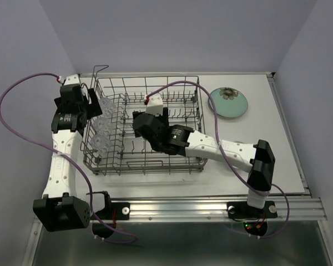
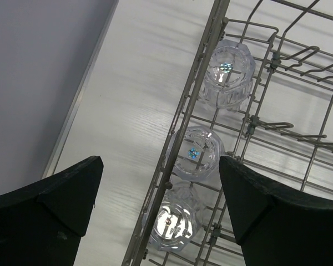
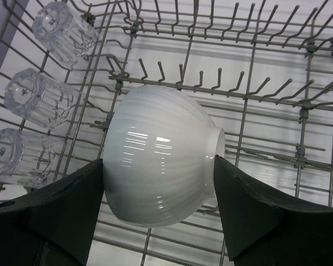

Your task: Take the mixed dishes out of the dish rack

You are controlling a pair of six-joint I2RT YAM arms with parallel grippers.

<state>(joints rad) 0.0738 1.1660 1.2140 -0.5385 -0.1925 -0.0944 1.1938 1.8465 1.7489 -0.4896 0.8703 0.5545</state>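
Note:
The grey wire dish rack [image 1: 177, 160] stands mid-table. My right gripper [image 1: 140, 126] is above it, and in the right wrist view it [image 3: 158, 185] is shut on a white bowl [image 3: 155, 166] held on its side. One finger [image 3: 72, 194] presses the bowl's rim side and the other the foot. The arm hides the bowl in the top view. Three clear glasses [image 1: 102, 126] stand along the rack's left side. My left gripper [image 2: 161, 191] is open and empty above the rack's left rail, over the nearest glasses [image 2: 195, 154] [image 2: 175, 221]. A third glass [image 2: 227, 75] stands farther off.
A pale green plate [image 1: 228, 102] with a dark centre mark lies on the table right of the rack. Upright tines [image 3: 211, 83] rise just beyond the bowl. The same glasses [image 3: 39, 97] show left of the bowl. Walls close the table on three sides.

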